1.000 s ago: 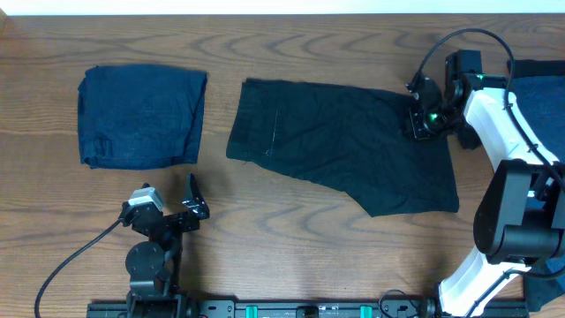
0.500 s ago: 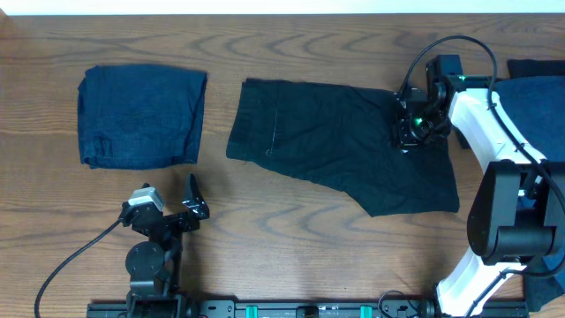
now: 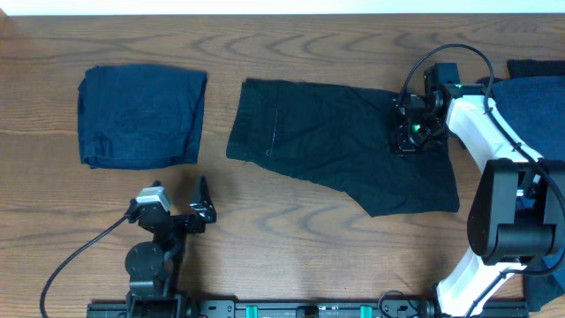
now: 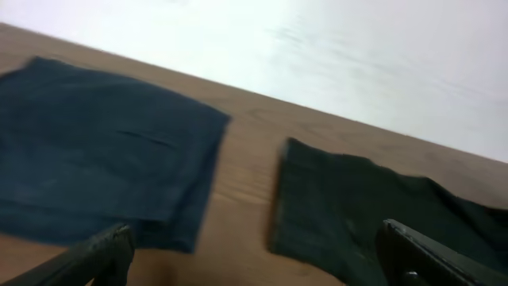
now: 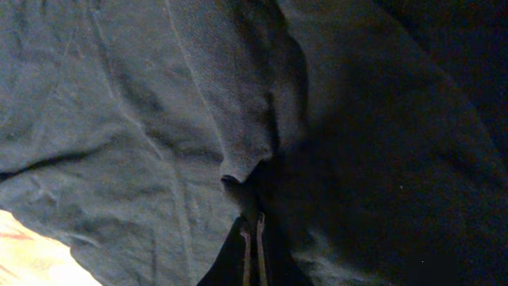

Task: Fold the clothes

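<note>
A flat black garment (image 3: 335,146) lies mid-table, also filling the right wrist view (image 5: 119,103). My right gripper (image 3: 408,132) is down on its upper right part, fingers pressed together (image 5: 251,230) with a raised fold of the cloth running up from their tips. A folded navy garment (image 3: 141,117) lies at the far left. My left gripper (image 3: 177,212) hovers well above the table near the front edge, wide open and holding nothing; its view (image 4: 258,254) looks across bare wood at the navy garment (image 4: 87,151) and the black garment (image 4: 357,214).
More dark cloth (image 3: 538,88) is heaped at the table's right edge behind the right arm. The arm bases and a rail (image 3: 309,309) line the front edge. A cable (image 3: 79,256) trails left of the left arm.
My right gripper has moved left and slightly forward over the black garment. The left gripper shifted a little to the right.
</note>
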